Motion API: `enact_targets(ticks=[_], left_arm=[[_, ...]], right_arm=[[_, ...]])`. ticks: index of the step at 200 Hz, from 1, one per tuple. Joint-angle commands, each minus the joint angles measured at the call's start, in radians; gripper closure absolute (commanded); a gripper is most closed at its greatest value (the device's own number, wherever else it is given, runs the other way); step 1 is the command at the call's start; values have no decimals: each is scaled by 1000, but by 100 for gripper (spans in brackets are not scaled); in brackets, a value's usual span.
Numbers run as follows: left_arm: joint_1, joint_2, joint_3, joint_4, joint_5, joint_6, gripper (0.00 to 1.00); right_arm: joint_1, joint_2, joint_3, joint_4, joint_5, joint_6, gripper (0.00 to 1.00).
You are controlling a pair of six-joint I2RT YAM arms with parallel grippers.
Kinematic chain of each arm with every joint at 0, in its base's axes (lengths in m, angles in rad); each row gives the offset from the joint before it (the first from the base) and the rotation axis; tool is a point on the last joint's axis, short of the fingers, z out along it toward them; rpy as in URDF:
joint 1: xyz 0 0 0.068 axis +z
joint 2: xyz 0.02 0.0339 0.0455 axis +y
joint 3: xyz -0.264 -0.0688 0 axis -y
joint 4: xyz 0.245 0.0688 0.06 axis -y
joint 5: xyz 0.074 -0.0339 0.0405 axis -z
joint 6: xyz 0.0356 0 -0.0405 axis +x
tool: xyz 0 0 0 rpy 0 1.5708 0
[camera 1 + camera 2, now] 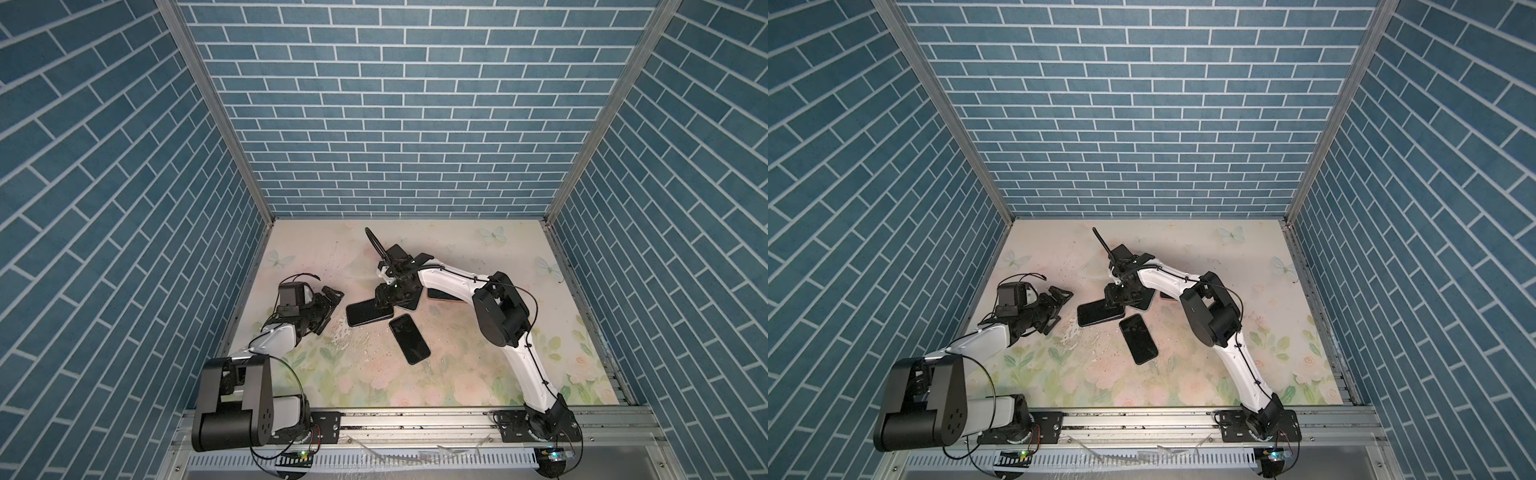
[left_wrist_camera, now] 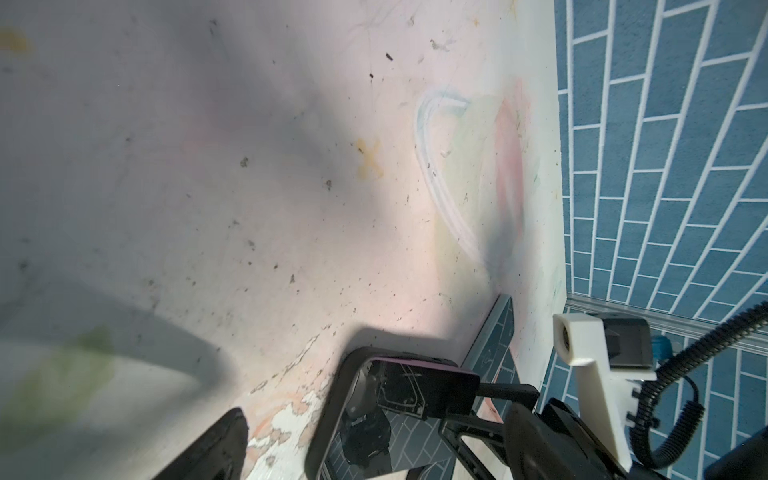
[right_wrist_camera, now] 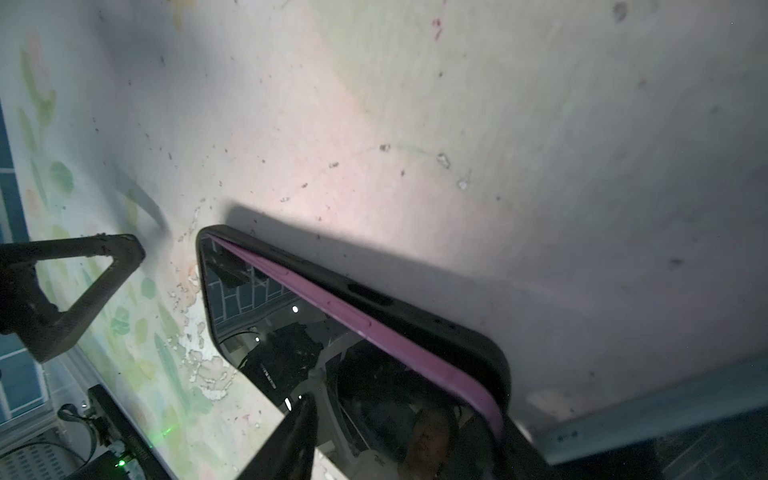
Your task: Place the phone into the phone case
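The phone (image 3: 332,353) has a dark screen and a purple rim. It lies in the black phone case (image 3: 419,307) with one long side raised above the case wall. In both top views the pair (image 1: 365,312) lies flat at mid-table. My right gripper (image 1: 384,301) hangs over its far end, open. One finger (image 3: 291,440) is above the screen edge, the other by the case corner. My left gripper (image 1: 332,311) stands open just left of the case, apart from it. One of its fingers (image 3: 83,291) shows in the right wrist view.
A second dark phone (image 1: 409,338) lies loose nearer the front. Two more flat devices (image 1: 412,306) (image 1: 440,296) lie partly under the right arm. A black looped strap (image 1: 376,245) sticks up behind the right wrist. Blue brick walls close in three sides.
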Motion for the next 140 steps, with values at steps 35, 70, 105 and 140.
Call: enact_targets(ticks=[35,70,105,140], left_arm=[[-8,-41,1,-91,-17,47,5],[-19,-45,9,-110,-25,62,5],[-40,-27,18,-101,-26,59,6],[-71,-5,37,-95,-35,60,6]], right_arm=[[19,-35,27,-154,161,-95,36],[22,-35,18,-164,165,-99,33],[24,-42,-21,-131,130,-79,30],[23,-94,-75,-79,92,-62,27]])
